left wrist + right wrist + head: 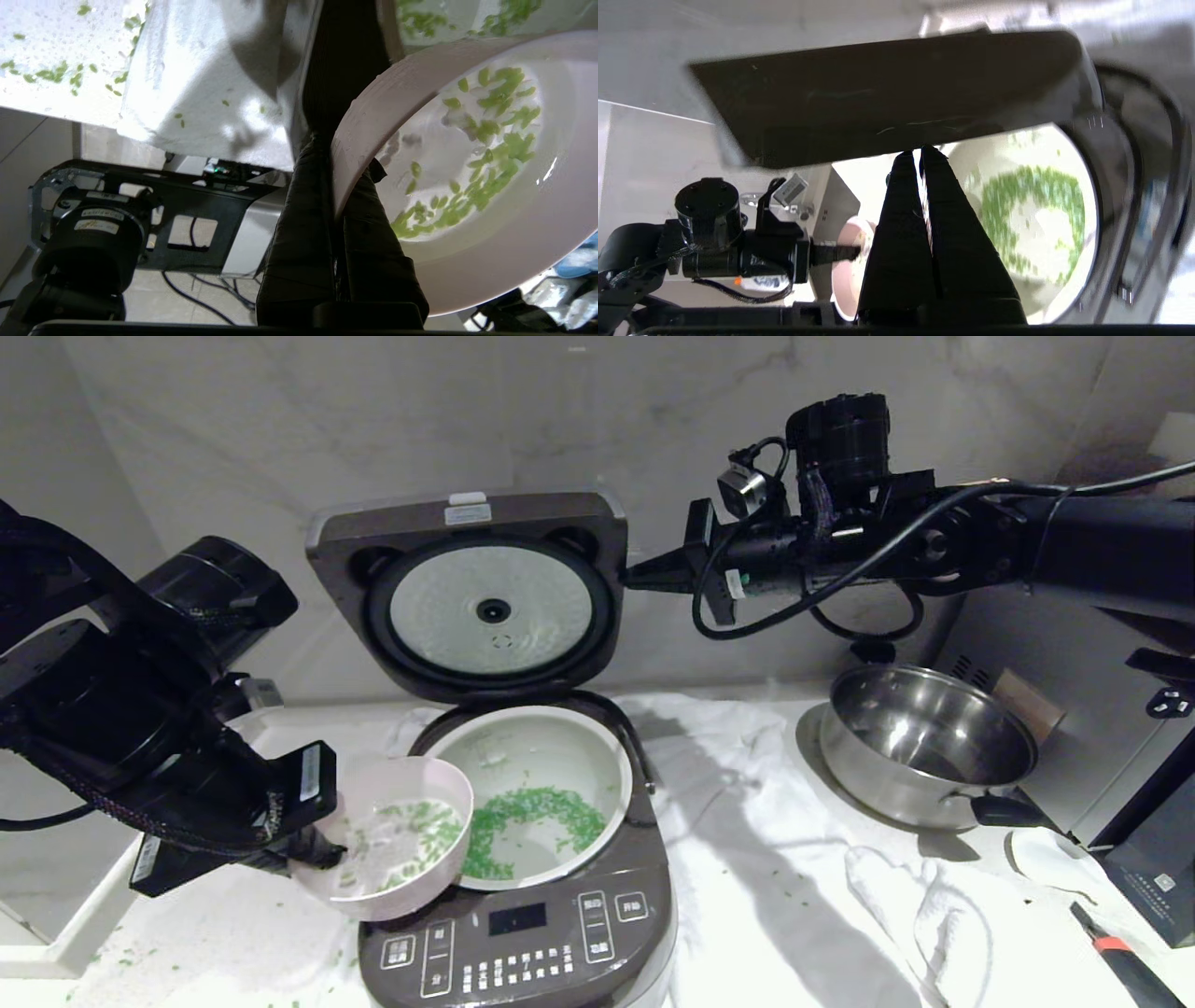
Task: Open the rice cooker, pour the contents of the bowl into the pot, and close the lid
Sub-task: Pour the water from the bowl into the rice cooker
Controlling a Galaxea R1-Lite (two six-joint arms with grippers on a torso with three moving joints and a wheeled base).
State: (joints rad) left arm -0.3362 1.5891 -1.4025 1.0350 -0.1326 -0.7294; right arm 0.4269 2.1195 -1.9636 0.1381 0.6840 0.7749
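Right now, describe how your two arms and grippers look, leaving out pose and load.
Both arms are black. The left gripper has black tapered fingers, braided cable sleeving and white printed labels on its body. The right gripper has matching black tapered fingers, a small silver camera module on top, loose black cables looping beneath, a cylindrical black wrist joint and a small white label.

Glossy bowl (pixel 397 840), polished steel saucepan (pixel 920 742) (mirror-bright), crumpled white cloth (pixel 794 887)
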